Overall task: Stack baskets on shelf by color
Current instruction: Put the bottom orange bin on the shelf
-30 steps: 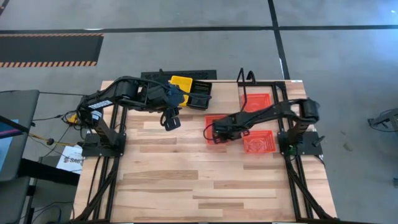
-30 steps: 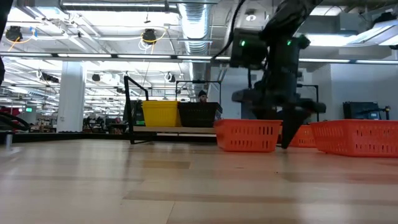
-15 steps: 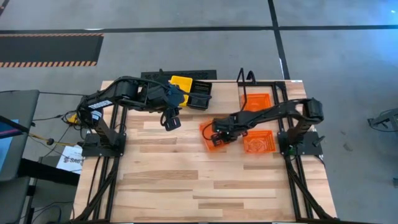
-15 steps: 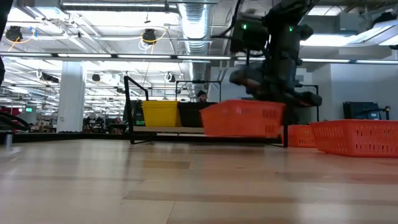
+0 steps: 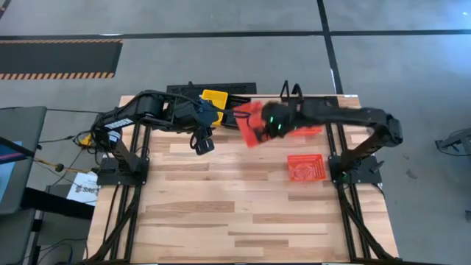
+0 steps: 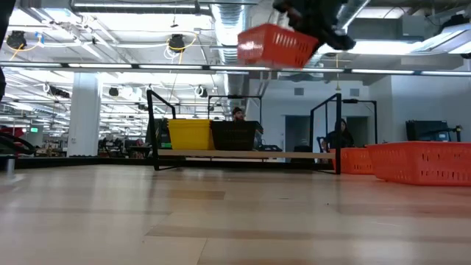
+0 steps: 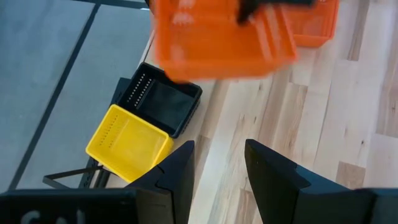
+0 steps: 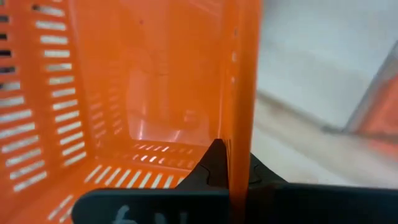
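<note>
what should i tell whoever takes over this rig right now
Right gripper: shut on the wall of a red-orange basket, carried high above the table near the shelf.
Left gripper: open, empty, hovering in front of the shelf.
On the shelf: yellow basket and black basket, side by side.
Still out: one red-orange basket on the table, another under the right arm.
Left: place the carried basket, then those.

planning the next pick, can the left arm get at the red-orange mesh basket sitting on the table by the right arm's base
Probably not easily. That red-orange mesh basket lies uncovered on the wooden tabletop, but at the right arm's base, across the table from the left claw, which hangs near the shelf.
</note>
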`<state>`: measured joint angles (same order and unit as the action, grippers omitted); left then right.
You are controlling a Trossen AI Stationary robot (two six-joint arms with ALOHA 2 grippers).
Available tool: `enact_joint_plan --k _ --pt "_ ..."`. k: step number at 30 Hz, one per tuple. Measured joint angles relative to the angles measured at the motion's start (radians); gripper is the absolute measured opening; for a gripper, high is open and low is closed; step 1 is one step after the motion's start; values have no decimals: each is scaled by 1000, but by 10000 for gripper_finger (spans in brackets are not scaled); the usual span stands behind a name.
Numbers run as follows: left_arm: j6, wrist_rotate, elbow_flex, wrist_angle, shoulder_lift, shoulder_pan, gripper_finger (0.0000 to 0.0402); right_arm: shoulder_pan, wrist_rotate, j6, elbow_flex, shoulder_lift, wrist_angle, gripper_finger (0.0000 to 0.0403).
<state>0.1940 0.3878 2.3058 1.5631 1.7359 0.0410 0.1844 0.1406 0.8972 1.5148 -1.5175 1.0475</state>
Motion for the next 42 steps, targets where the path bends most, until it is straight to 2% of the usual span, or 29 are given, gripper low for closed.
enact_joint_plan --k 8,13,15,21,29,36,42 --pt "2 -6 0 1 0 0 130 212 -9 -156 376 -117 222 1" --pt "3 -9 0 1 0 0 130 319 -175 -160 478 -224 270 1" --pt "4 -11 0 1 0 0 130 343 -217 -162 496 -271 307 1" --pt "3 -18 0 2 0 0 130 369 -227 -157 501 -389 437 1" --pt "15 -19 0 7 0 0 130 368 -225 -130 502 -483 444 1" --pt "4 -19 0 7 0 0 130 378 -178 -119 500 -471 461 1" --pt "-11 -19 0 8 0 0 130 398 -132 -111 452 -382 465 1"
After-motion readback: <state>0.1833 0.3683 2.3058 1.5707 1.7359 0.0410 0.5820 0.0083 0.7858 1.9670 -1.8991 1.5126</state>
